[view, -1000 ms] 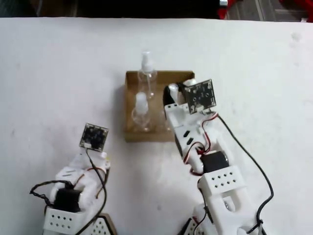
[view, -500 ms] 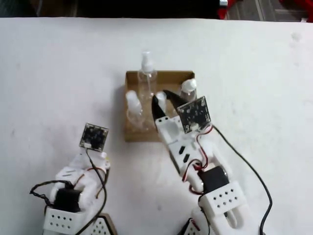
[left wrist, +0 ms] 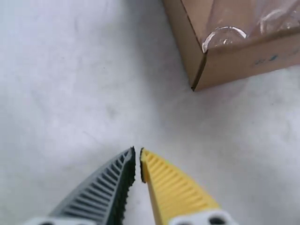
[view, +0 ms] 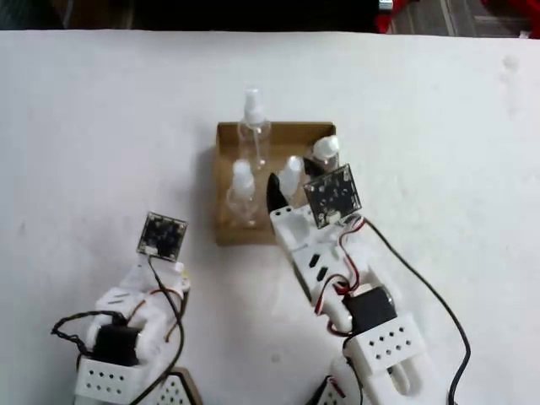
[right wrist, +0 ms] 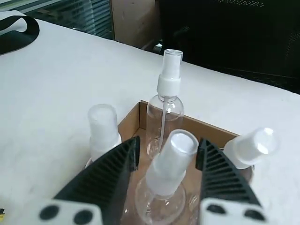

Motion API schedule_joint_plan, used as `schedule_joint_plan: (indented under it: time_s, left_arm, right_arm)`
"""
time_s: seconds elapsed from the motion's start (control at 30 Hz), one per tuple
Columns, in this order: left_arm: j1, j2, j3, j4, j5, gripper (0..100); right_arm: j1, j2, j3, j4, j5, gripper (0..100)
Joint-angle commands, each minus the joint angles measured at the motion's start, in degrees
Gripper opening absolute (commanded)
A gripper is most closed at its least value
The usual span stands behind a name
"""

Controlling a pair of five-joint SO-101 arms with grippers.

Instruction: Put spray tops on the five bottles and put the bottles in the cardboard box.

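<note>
White table point(view: 101, 126) bears bottle point(right wrist: 169, 168) within spread right claw point(right wrist: 168, 142).

High overhead, wrists apart, only right over cardboard box point(view: 221, 181)

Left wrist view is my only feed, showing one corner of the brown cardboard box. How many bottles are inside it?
Observer: Four clear plastic bottles with white spray tops are inside the brown cardboard box.
Operator: Where is the right gripper?
Observer: The right gripper is open over the box, straddling the frosted cap of the middle bottle.
Operator: Any bottle uncapped?
Observer: The tall bottle at the box's far left corner wears a frosted cap, as do the other three.
</note>
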Motion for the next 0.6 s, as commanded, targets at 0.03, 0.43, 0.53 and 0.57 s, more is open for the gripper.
schedule_joint_plan:
  time_s: [0.03, 0.43, 0.53, 0.57]
  left_arm:
    - [-0.4, -0.4, 0.09, 0.35, -0.7, 2]
    - [-0.31, -0.4, 0.09, 0.35, -0.7, 2]
    - [-0.31, -0.4, 0.09, 0.35, -0.7, 2]
    - [-0.4, -0.4, 0.09, 0.35, -0.7, 2]
  right_arm:
    - [0.31, -0.92, -0.79, -0.31, 0.79, 17.0]
    - [0.66, -0.4, -2.29, -0.22, 0.35, 11.6]
    - [0.66, -0.4, -2.55, -0.31, 0.35, 1.4]
    - [0.57, -0.4, -2.55, -0.31, 0.35, 1.2]
